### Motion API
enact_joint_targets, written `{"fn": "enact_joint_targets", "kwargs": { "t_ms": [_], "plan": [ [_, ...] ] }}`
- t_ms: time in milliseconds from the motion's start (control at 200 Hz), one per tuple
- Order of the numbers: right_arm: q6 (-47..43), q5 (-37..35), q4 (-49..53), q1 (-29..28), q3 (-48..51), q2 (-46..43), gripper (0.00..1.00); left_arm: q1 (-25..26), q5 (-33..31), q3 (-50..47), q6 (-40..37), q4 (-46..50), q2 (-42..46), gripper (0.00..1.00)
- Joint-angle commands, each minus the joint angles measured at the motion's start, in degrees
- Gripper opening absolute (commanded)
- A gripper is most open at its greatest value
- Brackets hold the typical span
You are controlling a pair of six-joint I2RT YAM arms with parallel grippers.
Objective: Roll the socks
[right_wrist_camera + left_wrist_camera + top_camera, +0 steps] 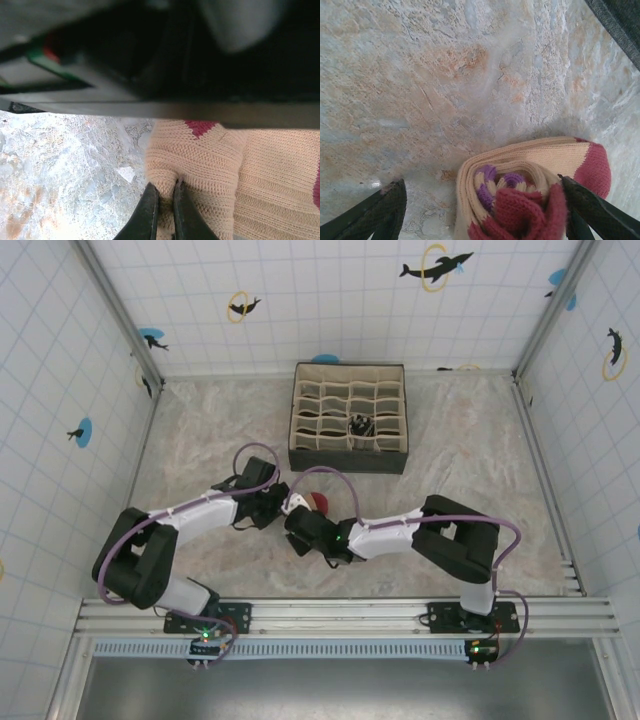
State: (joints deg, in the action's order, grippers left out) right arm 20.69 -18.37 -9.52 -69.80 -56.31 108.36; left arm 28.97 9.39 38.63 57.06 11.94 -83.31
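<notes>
Socks lie apart: the peach sock (308,503), partly rolled with its purple stripes and dark red cuff coiled inside, sits on the tabletop (420,90) just in front of the compartment box (348,461), while the black-and-white striped sock (360,425) is tucked in one of that box's cells. The left end effector (480,185) gapes wide around the roll, one finger (590,210) touching it. The right end effector (164,189) is pinched closed on a fold of peach knit.
</notes>
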Motion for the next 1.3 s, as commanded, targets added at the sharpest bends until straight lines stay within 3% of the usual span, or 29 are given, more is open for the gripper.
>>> {"fn": "enact_joint_targets", "kwargs": {
  "t_ms": [0,435,801,1011,1296],
  "plan": [
    [1.99,5.69,10.91,2.34,4.06,3.62,0.0,-0.84,0.25,-1.73,0.28,-1.18,2.46,0.8],
    [5.76,23.53,5.54,8.01,7.46,3.99,0.0,-1.84,-1.37,-3.96,-0.94,-6.78,12.67,0.81],
    [24.47,45.17,-20.68,17.48,20.37,1.24,0.0,-1.84,5.66,-9.94,1.53,-13.97,10.11,0.78],
    [33.48,48.17,-28.1,20.58,22.74,1.68,0.0,-1.16,7.8,-11.45,3.61,-18.32,7.55,0.71],
    [34.19,48.43,-20.77,21.75,19.12,2.95,0.0,3.71,5.58,-10.73,4.72,-20.2,4.47,0.64]
  ]
}}
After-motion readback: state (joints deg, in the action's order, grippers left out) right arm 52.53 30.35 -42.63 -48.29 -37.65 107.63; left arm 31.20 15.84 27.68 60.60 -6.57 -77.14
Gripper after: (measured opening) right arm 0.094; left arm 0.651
